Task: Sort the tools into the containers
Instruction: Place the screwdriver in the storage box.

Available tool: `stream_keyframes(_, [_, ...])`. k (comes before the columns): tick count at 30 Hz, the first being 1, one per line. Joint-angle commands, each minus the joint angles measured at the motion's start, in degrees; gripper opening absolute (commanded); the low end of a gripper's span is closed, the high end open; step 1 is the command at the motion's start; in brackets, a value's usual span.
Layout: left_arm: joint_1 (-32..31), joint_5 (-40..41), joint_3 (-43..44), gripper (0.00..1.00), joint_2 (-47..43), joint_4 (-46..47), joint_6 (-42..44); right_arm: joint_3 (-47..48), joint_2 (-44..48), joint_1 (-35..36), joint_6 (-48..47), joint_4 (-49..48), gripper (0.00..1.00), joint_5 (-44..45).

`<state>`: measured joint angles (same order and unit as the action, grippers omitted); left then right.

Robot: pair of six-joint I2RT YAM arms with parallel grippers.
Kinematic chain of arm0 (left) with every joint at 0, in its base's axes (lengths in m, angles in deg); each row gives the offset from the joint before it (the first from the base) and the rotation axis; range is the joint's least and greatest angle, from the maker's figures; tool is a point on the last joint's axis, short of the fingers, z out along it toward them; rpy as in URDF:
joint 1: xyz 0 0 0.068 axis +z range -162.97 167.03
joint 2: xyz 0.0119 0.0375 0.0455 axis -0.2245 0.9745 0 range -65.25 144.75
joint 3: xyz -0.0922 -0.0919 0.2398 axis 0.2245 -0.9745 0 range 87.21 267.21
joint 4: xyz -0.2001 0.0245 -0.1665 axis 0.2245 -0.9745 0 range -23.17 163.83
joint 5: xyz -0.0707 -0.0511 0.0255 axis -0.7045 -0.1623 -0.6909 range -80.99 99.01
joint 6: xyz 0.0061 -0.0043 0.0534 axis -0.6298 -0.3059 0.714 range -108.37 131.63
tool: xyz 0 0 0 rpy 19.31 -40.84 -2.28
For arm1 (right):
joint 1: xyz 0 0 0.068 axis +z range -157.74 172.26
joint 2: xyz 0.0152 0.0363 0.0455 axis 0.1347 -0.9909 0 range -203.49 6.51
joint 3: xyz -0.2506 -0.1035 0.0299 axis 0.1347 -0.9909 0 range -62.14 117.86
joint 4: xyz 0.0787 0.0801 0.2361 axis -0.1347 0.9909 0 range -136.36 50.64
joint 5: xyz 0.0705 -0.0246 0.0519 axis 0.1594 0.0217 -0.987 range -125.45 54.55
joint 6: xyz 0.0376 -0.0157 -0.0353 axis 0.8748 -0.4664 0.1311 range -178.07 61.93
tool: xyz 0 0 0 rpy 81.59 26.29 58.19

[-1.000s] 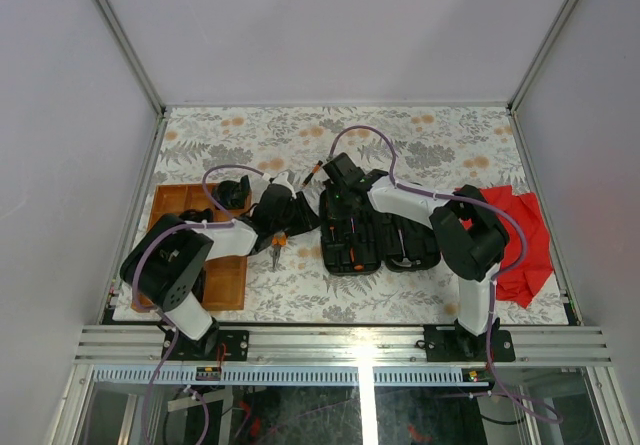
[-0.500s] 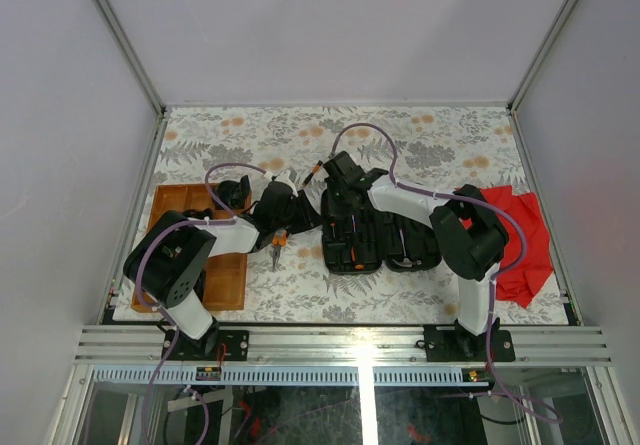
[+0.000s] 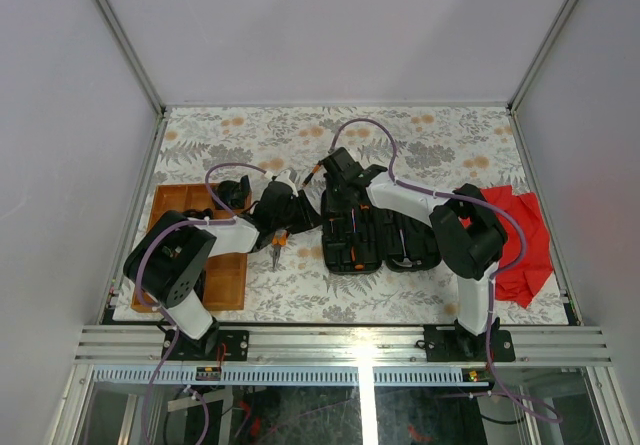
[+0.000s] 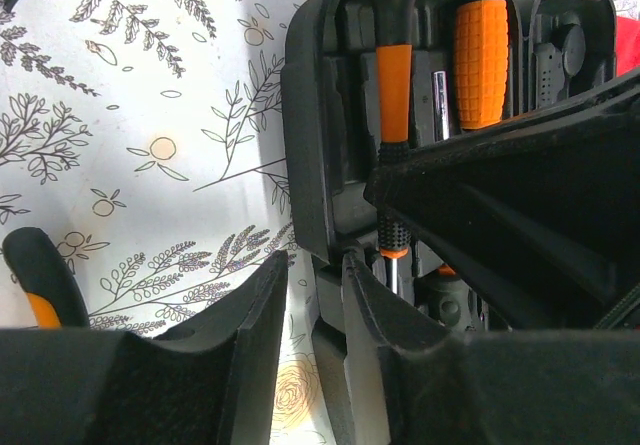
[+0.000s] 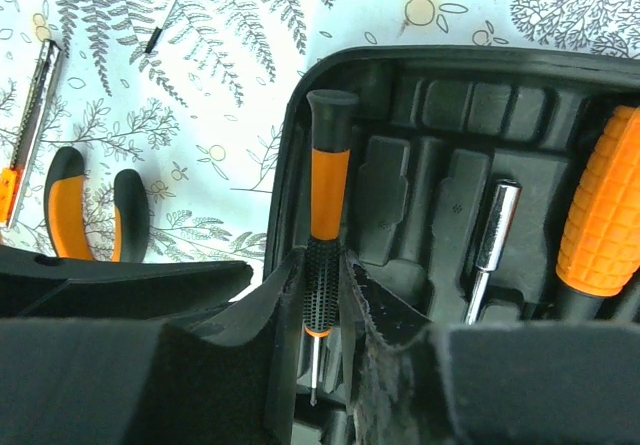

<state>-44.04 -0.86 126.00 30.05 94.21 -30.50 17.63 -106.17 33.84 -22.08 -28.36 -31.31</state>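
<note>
Overhead view, read from left to right.

Far left: orange-brown wooden tray (image 3: 228, 283) flat on the floral tabletop (image 3: 420, 135), largely overlapped by the left arm (image 3: 232, 235).

Just right of the tray, loose on the tabletop: pliers (image 3: 275, 248) with orange-and-black handles, apart from both containers. Near them in the right wrist view: a slim steel-and-orange tool (image 5: 27, 115) and, farther up, a tiny black driver (image 5: 170, 13), both lying outside the case.

Next, the left end effector (image 4: 313, 270), low at the left edge of the open black tool case (image 4: 300, 145). Its fingers (image 4: 240, 345) set narrowly on either side of that wall; whether actually clamped on it, not to be told.

Centre: tool case lying open, both halves flat on the tabletop, well apart from the tray. Seated in its moulded recesses: a thick orange ribbed handle (image 5: 603, 215) and a chrome socket piece (image 5: 492, 235).

Over the case's left half: right end effector (image 5: 322, 265), closed on the knurled black neck of a small orange-and-black screwdriver (image 5: 328, 180). Screwdriver held along the inside of the case's left wall, cap end toward the far rim, tip pointing back between the fingers.

Far right: crumpled red cloth (image 3: 525, 235) at the tabletop's edge, just beyond the right arm (image 3: 470, 235).
</note>
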Motion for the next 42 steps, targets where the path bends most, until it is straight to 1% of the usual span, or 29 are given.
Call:
stream_keyframes(1, [-0.04,-0.62,0.75,0.26,1.58,-0.63,1.18,2.08,-0.62,-0.12,0.84,1.01,0.27,2.72])
stream_keyframes(8, [-0.04,-0.79,0.85,0.26,1.72,-0.53,1.17,2.20,-0.27,-0.10,0.97,1.57,0.37,2.86])
stream_keyframes(11, [-0.03,-0.74,0.80,0.26,1.64,-0.69,1.26,2.26,0.57,-0.15,0.69,2.07,0.39,3.29])
stream_keyframes(16, [-0.09,-0.77,0.91,0.25,1.72,-0.77,1.26,1.56,2.38,-0.10,0.15,2.49,0.30,3.08])
stream_keyframes(21, [-0.04,-0.85,0.94,0.25,1.69,-0.84,1.26,0.76,2.58,-0.10,0.22,2.28,0.21,0.23])
stream_keyframes(24, [-0.08,-0.74,0.94,0.25,1.53,-0.82,1.26,0.78,2.22,-0.10,0.09,2.57,0.19,-0.49])
stream_keyframes(35, [-0.05,-0.88,0.99,0.24,1.56,-0.94,1.30,0.49,0.51,-0.10,-0.04,2.40,0.19,-2.51])
stream_keyframes(37, [-0.04,-0.80,1.03,0.24,1.50,-0.96,1.35,0.54,-0.04,-0.10,-0.16,2.75,0.16,-2.64])
stream_keyframes(40, [0.03,-0.68,1.11,0.24,1.31,-1.14,1.52,0.78,-1.13,-0.12,-0.61,3.82,0.07,-2.68])
stream_keyframes(42, [-0.05,-0.66,1.12,0.24,1.20,-1.22,1.65,1.15,-2.09,-0.15,-1.26,4.93,0.04,-3.37])
